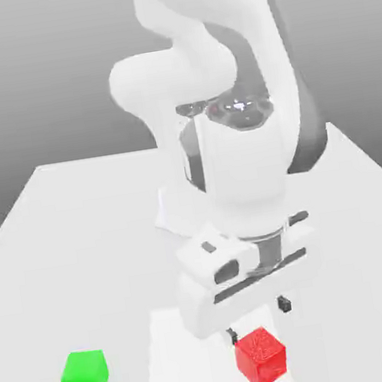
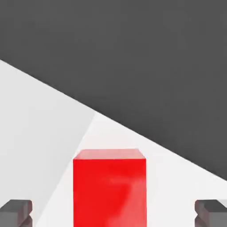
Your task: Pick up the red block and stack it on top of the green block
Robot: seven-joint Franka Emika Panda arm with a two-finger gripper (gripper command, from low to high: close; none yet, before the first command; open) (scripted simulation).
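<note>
In the exterior view, a pale counter runs from the middle of the frame down to the bottom edge, with a gray backdrop behind it. A whiter rectangular patch lies on it at bottom center. The white arm comes down from the top of the frame, right of center, and covers much of the counter behind it. A small pale shape near the center is partly hidden by the arm.

The green block sits at the lower left of the exterior view, off the white patch and well apart from the red block, which is at the bottom, right of center. No other object stands between the two blocks.

The hand view adds a broad dark gray area across the upper part of the picture, its edge slanting over the pale surface. It also gives the red block's near-square face and a thin strip of another face. The exterior view has the green block and the arm's upper links.

The hand is released, its two fingertips spread wide and holding nothing. In the hand view the red block is at bottom center, between the fingertips, with space on both sides; in the exterior view it appears just below the hand.
</note>
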